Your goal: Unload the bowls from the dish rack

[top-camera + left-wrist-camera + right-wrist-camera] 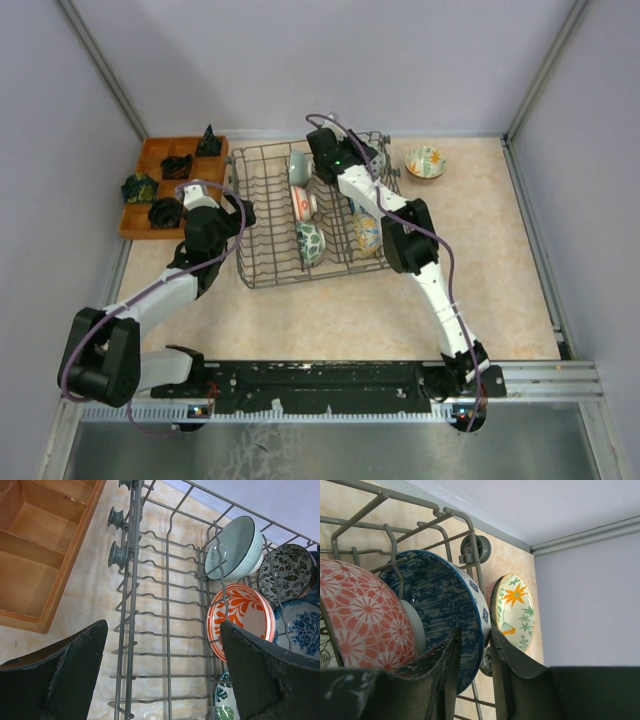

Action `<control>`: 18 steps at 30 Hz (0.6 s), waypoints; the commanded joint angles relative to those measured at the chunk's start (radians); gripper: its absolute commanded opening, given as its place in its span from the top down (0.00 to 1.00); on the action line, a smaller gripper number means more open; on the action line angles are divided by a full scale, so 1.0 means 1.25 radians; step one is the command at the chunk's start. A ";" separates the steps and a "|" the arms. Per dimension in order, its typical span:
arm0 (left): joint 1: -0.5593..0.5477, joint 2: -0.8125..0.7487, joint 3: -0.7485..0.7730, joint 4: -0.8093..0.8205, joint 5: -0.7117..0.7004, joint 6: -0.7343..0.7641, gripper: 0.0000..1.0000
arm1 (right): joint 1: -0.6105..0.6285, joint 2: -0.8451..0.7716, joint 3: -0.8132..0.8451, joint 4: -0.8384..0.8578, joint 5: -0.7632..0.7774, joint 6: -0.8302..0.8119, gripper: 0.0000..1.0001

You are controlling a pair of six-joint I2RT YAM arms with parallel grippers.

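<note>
Right claw [475,632] straddles the upright rim of the blue-and-white patterned ceramic bowl [440,595] in the far right corner of the dark grey wire dish rack [455,516], one finger inside, one outside; I cannot tell whether it grips. Left claw [163,626], spread wide, is nearer.

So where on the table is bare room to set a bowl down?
Two bare patches of table: right of the dish rack, nearer than the lone floral bowl; and in front of the rack, towards the near edge. Crowded: the rack's right half, holding the bowls, and the gap by the orange tray, where the left arm lies.
</note>
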 commanded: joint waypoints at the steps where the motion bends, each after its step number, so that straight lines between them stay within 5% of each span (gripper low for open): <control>1: 0.004 0.006 0.000 0.020 -0.001 0.001 0.01 | 0.008 0.007 0.025 0.024 0.026 -0.020 0.72; 9: 0.003 0.011 0.001 0.023 -0.001 0.000 0.01 | 0.008 0.004 0.012 0.059 0.052 -0.039 0.90; 18: 0.003 0.017 0.003 0.027 0.003 -0.001 0.01 | 0.017 -0.021 -0.040 0.170 0.096 -0.105 0.98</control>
